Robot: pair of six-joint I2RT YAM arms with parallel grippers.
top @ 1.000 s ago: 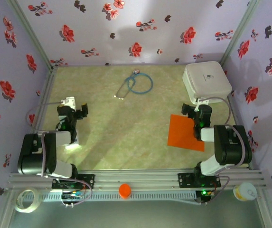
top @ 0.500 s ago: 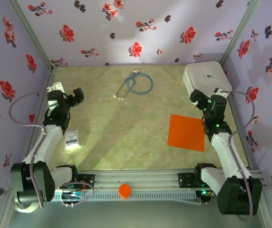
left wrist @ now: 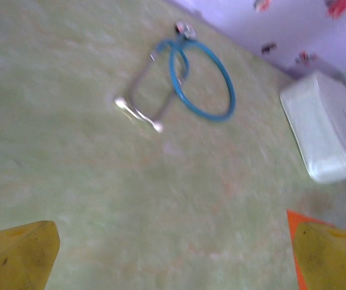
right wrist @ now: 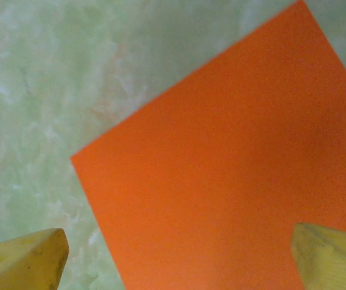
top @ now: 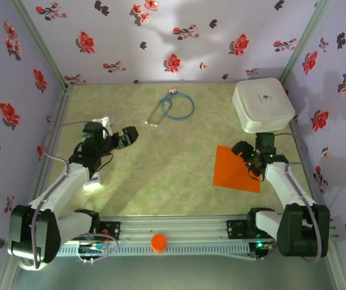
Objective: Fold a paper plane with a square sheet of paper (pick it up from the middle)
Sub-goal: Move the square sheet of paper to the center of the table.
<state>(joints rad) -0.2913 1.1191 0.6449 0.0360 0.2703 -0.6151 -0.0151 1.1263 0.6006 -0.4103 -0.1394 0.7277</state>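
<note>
Though flat, square sheet of paper (top: 233, 172) slightly askew; left end effector (top: 126, 138) and right end effector (top: 248, 156) agape

The right claw (top: 244, 151) has swung back from the white box (top: 263, 104) and come over the square sheet of paper (top: 233, 174) (its far corner), while the left claw (top: 126, 136) has reached inward from the left wall.

1. The left arm (top: 64, 184) is stretching forward from its base and slanting in toward the middle.
2. The left gripper (top: 126, 135) is pointing inward, its yellow fingers (left wrist: 17, 257) standing wide apart and holding nothing.
3. The right arm (top: 285, 185) is leaning forward and bending inward at the wrist.
4. The right gripper (top: 245, 155) is aiming down, its jaws gaping wide, with its yellow fingertips (right wrist: 23, 261) gripping nothing.
</note>
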